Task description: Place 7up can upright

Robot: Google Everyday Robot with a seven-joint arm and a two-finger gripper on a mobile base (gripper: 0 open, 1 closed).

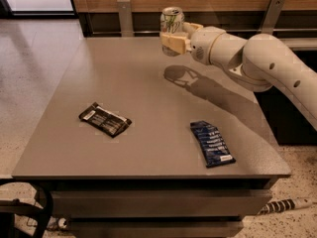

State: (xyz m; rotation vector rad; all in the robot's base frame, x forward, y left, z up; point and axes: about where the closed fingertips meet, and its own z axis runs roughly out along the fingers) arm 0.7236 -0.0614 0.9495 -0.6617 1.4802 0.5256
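Note:
The 7up can (pixel 172 23) is white-silver with green markings. It stands upright in my gripper (pixel 174 39), held in the air above the far middle of the grey table (pixel 143 88). The gripper's cream fingers (pixel 173 42) are shut around the can's lower half. The white arm reaches in from the right. The shadow of the can and gripper falls on the tabletop below, a little nearer to the camera.
A flat black packet (pixel 105 119) lies on the table's left half. A flat blue packet (pixel 212 143) lies at the front right. A wooden wall with metal posts (pixel 125 17) runs behind the table. Speckled floor lies to the left.

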